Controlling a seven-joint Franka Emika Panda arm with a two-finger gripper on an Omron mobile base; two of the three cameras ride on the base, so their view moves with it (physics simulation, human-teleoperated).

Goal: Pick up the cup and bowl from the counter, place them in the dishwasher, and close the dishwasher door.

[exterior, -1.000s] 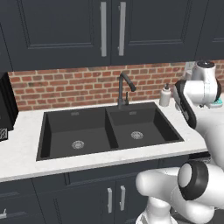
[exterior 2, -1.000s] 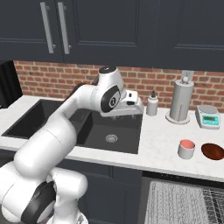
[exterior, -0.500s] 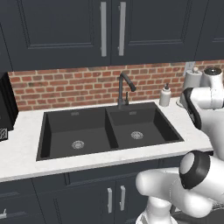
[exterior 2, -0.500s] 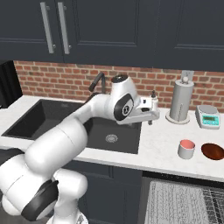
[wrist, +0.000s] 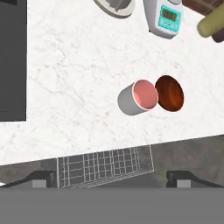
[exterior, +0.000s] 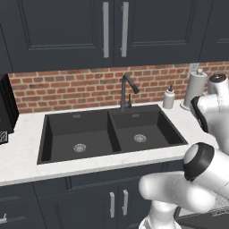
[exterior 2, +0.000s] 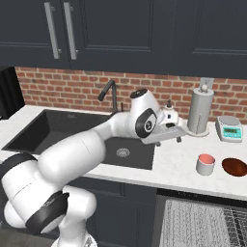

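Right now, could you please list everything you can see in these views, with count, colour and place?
cup: one, grey with pink inside, on counter right of sink
bowl: one, dark brown, right of cup
counter: one, white
sink: one, black, double, set into counter
faucet: one, black, behind sink
soap bottle: one, white, near wall
paper towel roll: one, grey, upright
kitchen scale: one, white and teal
dishwasher: one, grey rack, below counter
fingers: two, dark, open, above counter
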